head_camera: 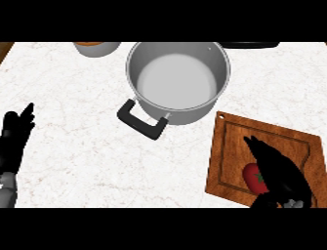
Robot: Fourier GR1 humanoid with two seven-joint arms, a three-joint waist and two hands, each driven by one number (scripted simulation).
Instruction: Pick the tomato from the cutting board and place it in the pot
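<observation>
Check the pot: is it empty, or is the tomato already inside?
Empty. The pot shows a bare pale inside down to the bottom; the tomato lies on the cutting board, partly under the right hand.

A single view is given, taken from head height and aimed steeply down at the white counter (72, 146). The pot (187, 116) is framed near the top centre and the cutting board (296, 141) at the lower right, both seen from close above.

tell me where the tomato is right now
In the head view the tomato lies on the cutting board at lower right, partly hidden by the right hand, below-right of the pot.
</observation>
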